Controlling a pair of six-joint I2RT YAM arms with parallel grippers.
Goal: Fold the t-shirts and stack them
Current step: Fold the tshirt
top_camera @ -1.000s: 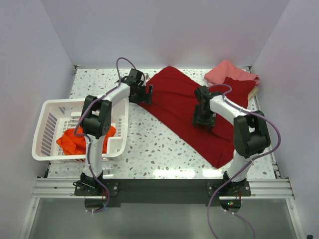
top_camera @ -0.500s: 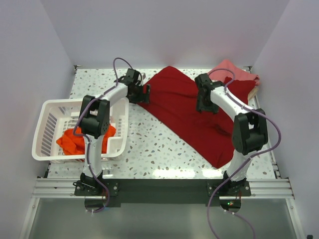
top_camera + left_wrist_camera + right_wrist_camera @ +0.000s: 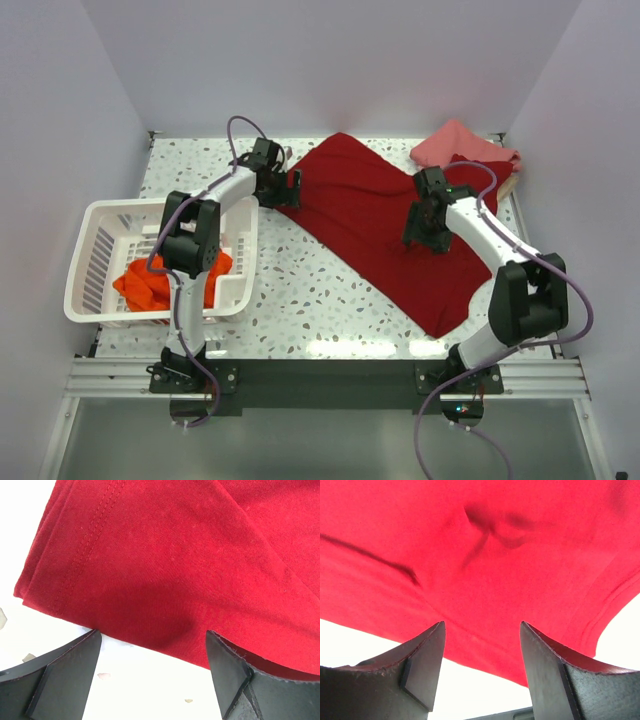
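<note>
The large dark crimson t-shirt (image 3: pixel 380 215) lies spread diagonally across the table. My left gripper (image 3: pixel 291 188) is open at the shirt's left edge, and the left wrist view shows the crimson hem (image 3: pixel 175 555) just beyond my left gripper (image 3: pixel 152 652). My right gripper (image 3: pixel 424 226) is open and hovers over the shirt's middle right. In the right wrist view my right gripper (image 3: pixel 482 630) has wrinkled crimson cloth (image 3: pixel 480 545) in front of it. A folded pink shirt (image 3: pixel 458 145) lies at the back right with a tan edge (image 3: pixel 512 189) beside it. The orange-red shirt (image 3: pixel 150 285) lies crumpled in the basket.
The white slotted basket (image 3: pixel 100 215) stands at the left of the speckled table. White walls close in the back and both sides. The crimson shirt's near corner (image 3: pixel 440 325) reaches almost to the right arm's base.
My right gripper moved back over the crimson shirt, then came nearer and to the right, its elbow swinging out right. My left gripper shifted slightly at the shirt's left edge.
</note>
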